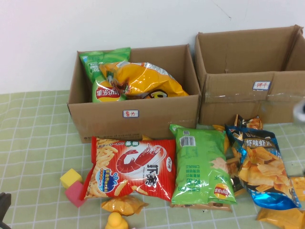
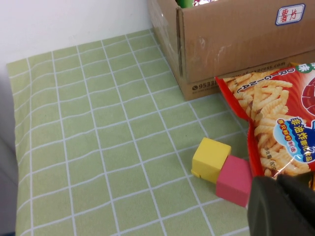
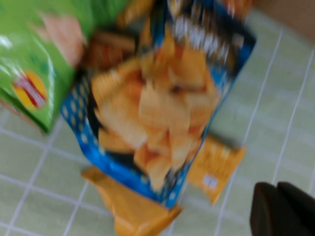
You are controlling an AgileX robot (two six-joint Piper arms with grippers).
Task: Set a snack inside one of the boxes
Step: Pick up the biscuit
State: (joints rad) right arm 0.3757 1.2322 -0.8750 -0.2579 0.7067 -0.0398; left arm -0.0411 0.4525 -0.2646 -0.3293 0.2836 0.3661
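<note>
Here, the yellow-orange chip bag [image 1: 143,78] lies inside the labelled cardboard box [image 1: 136,114], leaning against a green bag [image 1: 102,71] in that same box. A second, taped box [image 1: 248,93] stands just beside the labelled box, on its right. In front of the labelled box, on the checked desk [image 1: 33,143], lie a red shrimp-chip bag [image 1: 131,169], a green chip bag [image 1: 200,164] and a blue-and-orange chip bag [image 1: 259,164]. A yellow block [image 2: 210,160] touches a pink block [image 2: 235,180] beside the red bag. The left gripper [image 2: 280,206] hangs near these blocks, and the right gripper [image 3: 283,209] near the blue-and-orange bag; both grippers' fingers are closed.
</note>
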